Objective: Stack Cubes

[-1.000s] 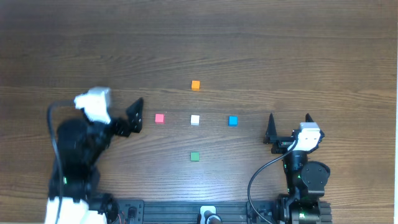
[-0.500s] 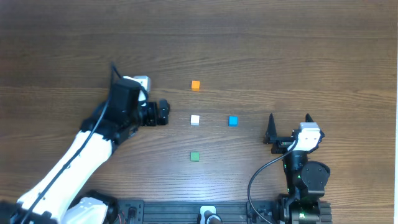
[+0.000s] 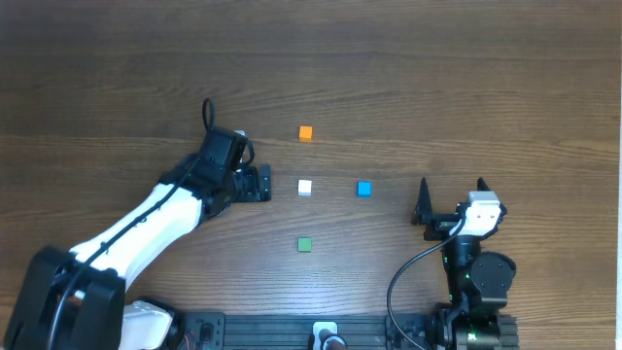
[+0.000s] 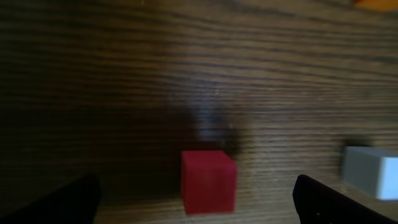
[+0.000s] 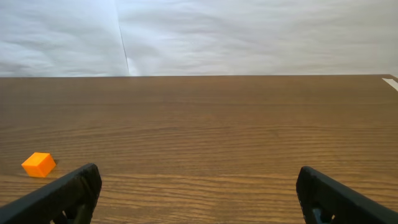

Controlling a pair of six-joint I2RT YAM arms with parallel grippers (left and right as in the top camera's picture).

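Red on dark wood: the red cube [image 4: 209, 182] sits flat on the table [image 3: 437, 78], right in the gap between the left gripper's [image 3: 260, 184] two black fingers. Those fingers are spread wide, one on each side of the cube, and neither one touches it. The cube has room on both flanks.

In the top view this gripper is just left of the frame's centre, with its white arm running up to it from the lower left corner. The gripper body covers the red cube there.

Moving outward, the white cube [image 3: 305, 187] lies near the gripper's tip on its right, at the centre of the frame. The blue cube [image 3: 363, 189] is farther right in the same row. The orange cube [image 3: 306, 133] is straight above the white one, in the upper middle. The green cube [image 3: 304, 245] is straight below it, in the lower middle. Every cube rests singly on the wood.

Over at the lower right, the right gripper [image 3: 453, 194] has its fingers splayed apart and holds nothing. It is well apart from the cubes, and the blue one is the closest to it.
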